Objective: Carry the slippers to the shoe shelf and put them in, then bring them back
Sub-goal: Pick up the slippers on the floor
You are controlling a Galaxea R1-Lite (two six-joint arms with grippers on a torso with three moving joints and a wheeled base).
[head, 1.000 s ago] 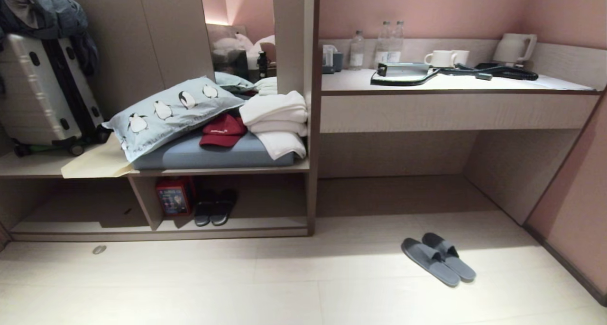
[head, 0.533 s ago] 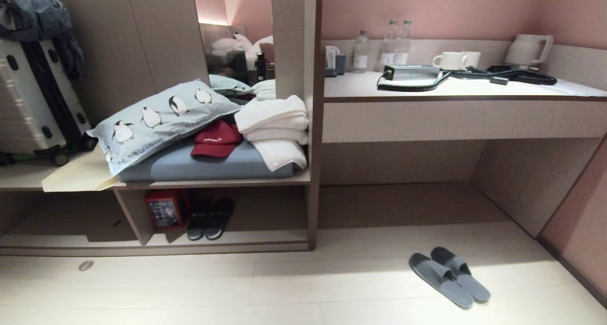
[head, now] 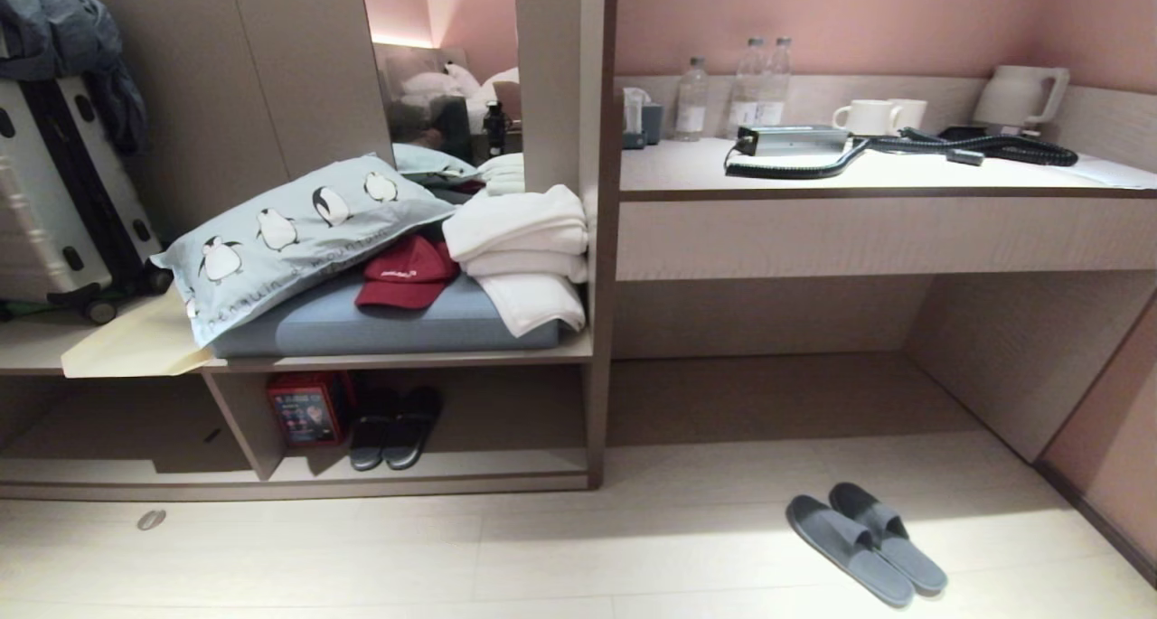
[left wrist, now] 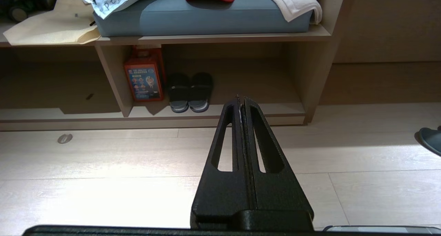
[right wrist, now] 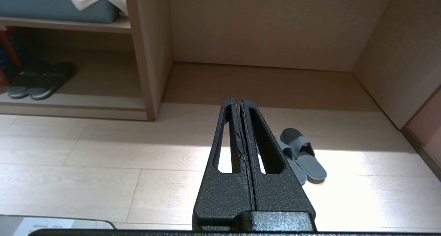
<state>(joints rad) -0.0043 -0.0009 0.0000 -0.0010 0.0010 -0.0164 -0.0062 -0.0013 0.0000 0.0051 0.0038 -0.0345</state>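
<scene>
Slippers (head: 866, 548): grey-blue pair, lying side by side on the pale floor (head: 542, 556), soles down, touching along their inner edges, in front of the desk's open knee space. Not yet picked up.

Right gripper (right wrist: 238, 100): fingers pressed together, nothing between them, held above the floor. The pair lies just beyond and slightly to the outer side of its tips, partly hidden behind one finger. Judgement: this arm is the nearer one for the pickup.

Left gripper (left wrist: 241, 97): also closed and empty. Only the toe of one slipper shows at the far edge of its view; straight ahead of it is the shoe shelf (head: 452, 474), well apart.

Shoe shelf: low cubby under the cushioned bench. A black pair (head: 395, 427) sits next to a red box (head: 303, 409) on the side nearest the divider. Bare board remains on the side towards the upright post (head: 597, 330), apparently enough for a second pair.

Clearance: open floor between slippers and cubby. Edges to mind, as judged: the raised lip along the cubby front, the bench board overhead, and the post beside the free space.
</scene>
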